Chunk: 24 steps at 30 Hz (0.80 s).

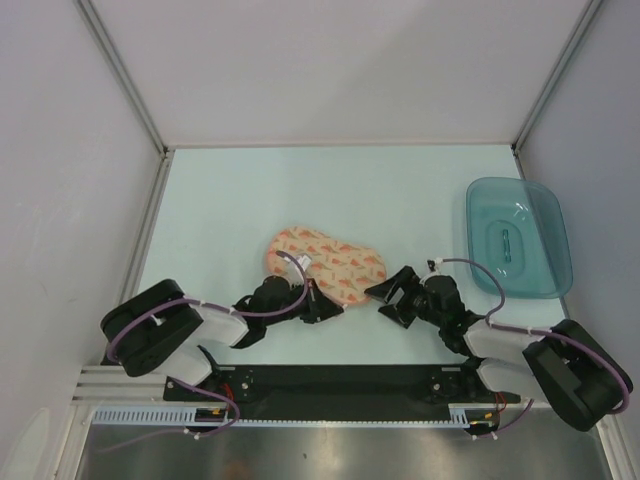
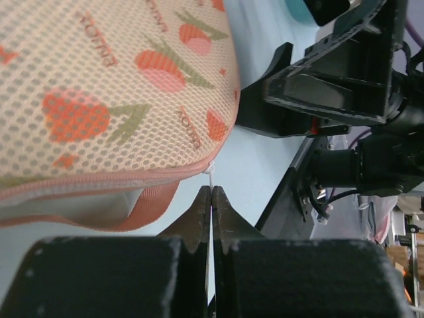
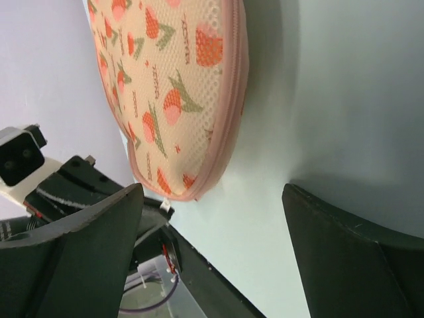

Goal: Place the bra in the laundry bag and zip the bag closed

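**Position of parts.** The peach-pink, double-lobed mesh laundry bag with orange-red print (image 1: 330, 260) lies flat near the centre of the pale worktop (image 1: 230, 220). The translucent teal plastic tray (image 1: 500, 200) stands well apart to the right. The soft white bra shows in no view. The pink zip edging appears closed along every run that can be seen, so the bra is judged to be inside; this cannot be confirmed.

**Claw state.** The left claw (image 2: 211, 192) is fully closed, finger against finger, with its tips just below the near zip edge. A small white thread sits at the tips. Whether it is pinched cannot be told. The right claw (image 3: 212, 189) stands wide and holds nothing. It is just beside the bag's right end, not touching it.

**Handling notes.**
- The bag is judged light and limp. The mesh shell will dent under pressure and is likely to slide on the smooth worktop if pulled from one side only.
- Take hold at the stitched zip edging or the pink webbing loop (image 2: 149, 205), which should be firmer than the mesh.
- Steady one end while pulling the zip slider.
- The slider tab is small and calls for a narrow, precise pinch.
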{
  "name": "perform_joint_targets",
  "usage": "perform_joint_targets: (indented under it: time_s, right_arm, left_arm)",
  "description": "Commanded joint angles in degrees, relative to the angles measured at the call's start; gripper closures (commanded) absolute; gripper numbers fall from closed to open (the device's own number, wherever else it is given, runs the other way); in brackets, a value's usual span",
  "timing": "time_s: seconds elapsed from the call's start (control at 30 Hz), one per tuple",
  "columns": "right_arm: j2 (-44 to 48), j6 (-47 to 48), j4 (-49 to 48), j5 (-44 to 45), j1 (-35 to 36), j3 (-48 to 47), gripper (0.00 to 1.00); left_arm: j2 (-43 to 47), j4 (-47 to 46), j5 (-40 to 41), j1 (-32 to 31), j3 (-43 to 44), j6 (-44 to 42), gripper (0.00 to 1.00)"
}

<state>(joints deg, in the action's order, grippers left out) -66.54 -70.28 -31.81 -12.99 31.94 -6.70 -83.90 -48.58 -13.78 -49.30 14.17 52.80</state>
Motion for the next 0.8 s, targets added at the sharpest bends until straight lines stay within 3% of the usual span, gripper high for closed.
perform_joint_targets:
  time_s: [0.0,0.17,0.2,0.27,0.3,0.37,0.43,0.6,0.77]
  right_arm:
    - [1.3,-3.0,-0.6,8.9,2.5,0.4,0.09]
    - [-4.5,-3.9,-6.7,7.1,3.5,-1.5,0.20]
    - [-7.0,-4.9,-8.3,6.9,3.7,-1.3,0.32]
    - [-9.1,-5.7,-12.6,6.3,4.2,-1.1,0.42]
    - [-10.6,-6.2,-13.7,6.0,4.3,-1.0,0.52]
    - [-11.5,-6.9,-15.8,5.6,4.4,-0.2,0.57]
    - [-11.4,-7.1,-17.0,5.5,3.8,1.0,0.69]
    - [-7.2,-4.6,-12.9,1.9,-1.1,2.0,0.90]
    - [0.1,2.6,-4.1,-3.6,-10.0,0.5,0.99]
  left_arm:
    - [-0.2,-3.9,-0.5,-2.3,2.5,1.6,1.00]
    - [0.5,-3.1,0.4,-4.0,2.9,2.0,1.00]
    - [0.8,-2.2,1.0,-4.2,3.0,1.9,1.00]
    - [1.1,-1.3,1.6,-4.5,2.9,1.6,1.00]
    - [1.5,-0.6,2.1,-4.4,2.7,1.6,1.00]
    - [1.7,0.3,2.8,-4.4,2.3,1.4,1.00]
    - [2.1,2.0,3.8,-4.3,2.0,0.8,1.00]
    - [3.0,3.1,3.9,-1.0,-1.8,-0.2,1.00]
    - [6.7,3.9,1.3,6.3,-6.3,-2.7,1.00]
